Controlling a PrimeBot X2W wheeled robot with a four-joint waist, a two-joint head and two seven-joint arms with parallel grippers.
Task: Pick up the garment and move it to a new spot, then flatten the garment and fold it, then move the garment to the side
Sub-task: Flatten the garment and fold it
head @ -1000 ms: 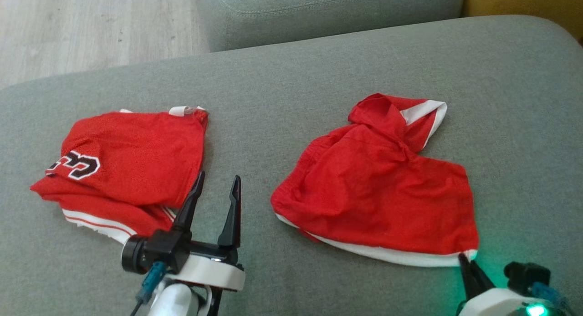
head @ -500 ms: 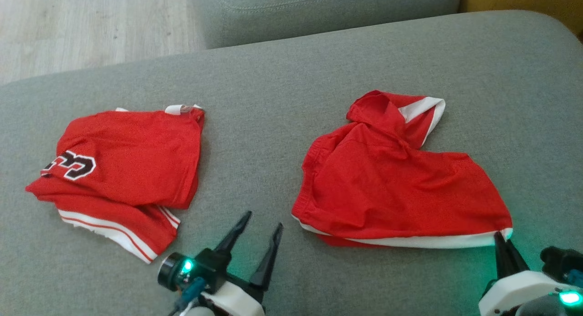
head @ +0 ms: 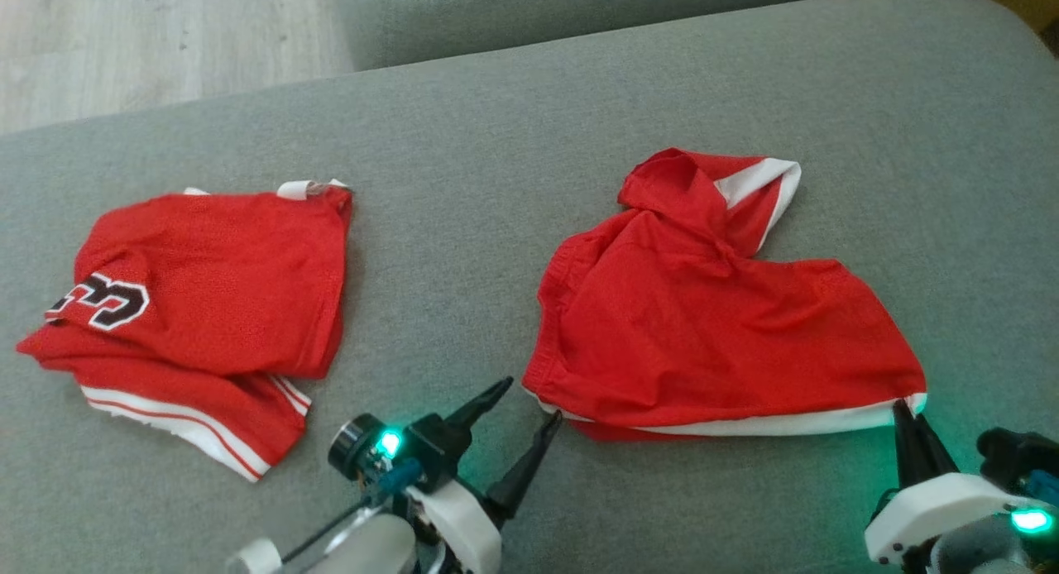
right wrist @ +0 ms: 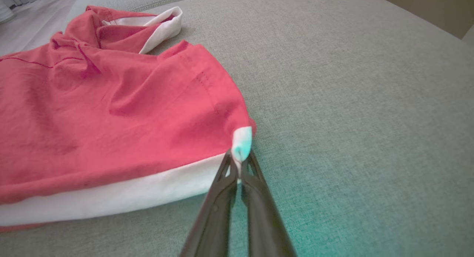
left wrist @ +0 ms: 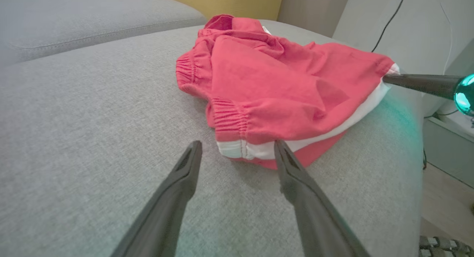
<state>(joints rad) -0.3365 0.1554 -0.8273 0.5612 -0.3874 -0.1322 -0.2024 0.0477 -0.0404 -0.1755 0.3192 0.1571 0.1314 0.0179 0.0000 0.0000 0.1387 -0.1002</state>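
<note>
Our red garment [head: 711, 334] lay on the gray sofa [head: 496, 144], out on our right side. It was bunched up, with a white band [head: 769, 425] along the edge close to us and a bit with a white edge poking up at the far end. Our right claw [head: 903, 410] was clenched tight on the corner of that white band, at the near right end of the garment. Its two dark fingers [right wrist: 220, 209] were pressed together, with the cloth pinched at their tips. A green light glowed on the sofa beside that claw. Our left claw [head: 531, 399] was released, with its fingers spread wide and nothing between them. Its tips pointed at the near left corner of the garment and sat just beside the white band there. We could not tell if one tip touched the cloth. The other red garment [head: 207, 284], with a black and white number and white stripes, lay well apart on our left, also on the sofa. A pale wood floor [head: 149, 45] showed past the far edge of the sofa.
</note>
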